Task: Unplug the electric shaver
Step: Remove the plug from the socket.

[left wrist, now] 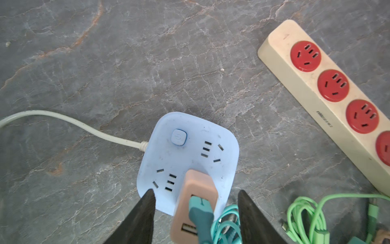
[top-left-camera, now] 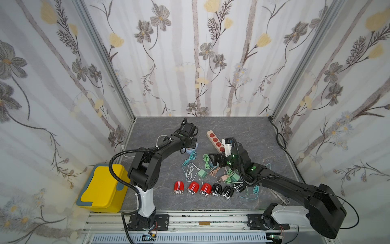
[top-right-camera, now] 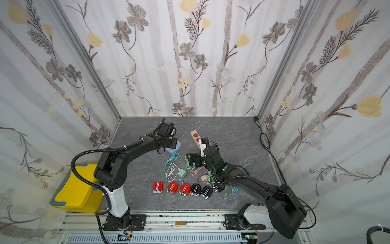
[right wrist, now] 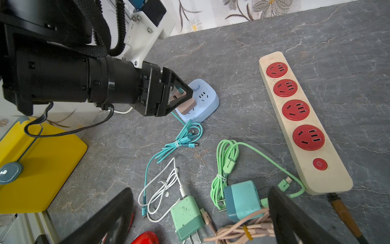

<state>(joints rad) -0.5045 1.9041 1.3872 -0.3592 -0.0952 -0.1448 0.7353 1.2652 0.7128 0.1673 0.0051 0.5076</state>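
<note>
STEREO PAIR AND WRIST CAMERAS: Both top views look steeply down from high over the front edge of the grey counter (top-left-camera: 242, 131), side by side, sharing the whole counter, three papered walls (top-left-camera: 211, 63) and both arm bases (top-left-camera: 145, 221). The left wrist camera hangs close over the blue socket block (left wrist: 185, 147) near the counter's middle, looking down past the left gripper (left wrist: 196, 191). The right wrist camera sits low, facing across the counter toward its left edge. Both wrist views share the block and the cream power strip (left wrist: 329, 99).

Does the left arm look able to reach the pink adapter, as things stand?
Likely yes: the left gripper straddles the pink adapter on the blue hub, jaws open, the adapter between.
</note>
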